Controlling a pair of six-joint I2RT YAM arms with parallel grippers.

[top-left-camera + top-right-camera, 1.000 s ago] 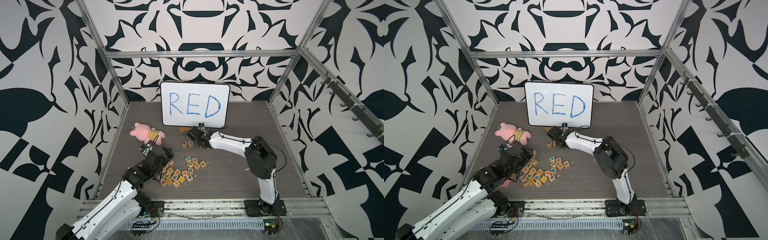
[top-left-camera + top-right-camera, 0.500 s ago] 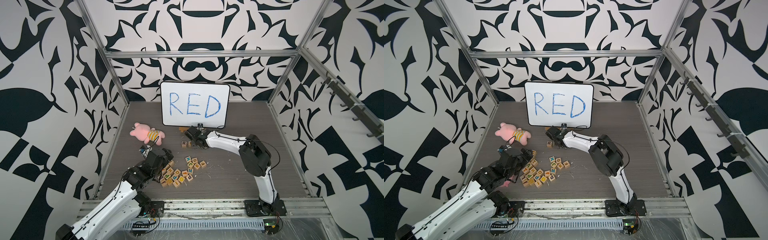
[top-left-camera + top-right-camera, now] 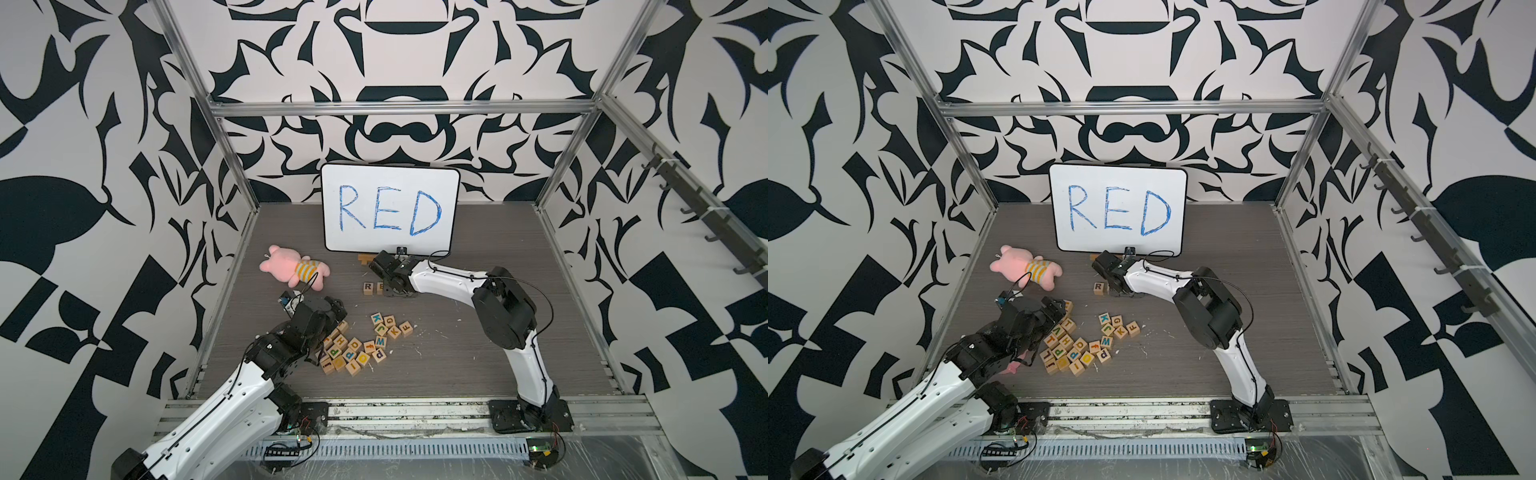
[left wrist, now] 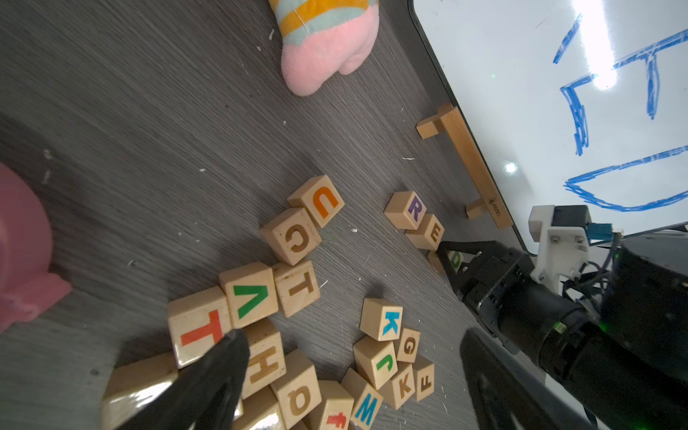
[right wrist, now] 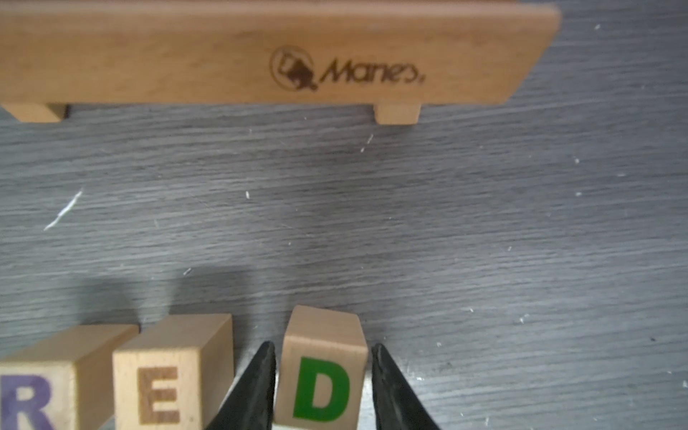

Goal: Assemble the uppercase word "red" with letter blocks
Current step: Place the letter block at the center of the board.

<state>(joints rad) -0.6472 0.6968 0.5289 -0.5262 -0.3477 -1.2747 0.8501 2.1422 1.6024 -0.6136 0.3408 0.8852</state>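
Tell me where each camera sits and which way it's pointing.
Top views: high above the arms' bases, looking down and back over the table, whiteboard, left arm and right arm.
Left wrist: on the left arm, looking past the open left hand over the loose blocks toward the whiteboard; the right arm shows.
Right wrist: low over the table, facing the wooden stand; only the right hand shows, its fingers flanking the D block.
Shared: both wrist views show the R block, E block and D block in a row.
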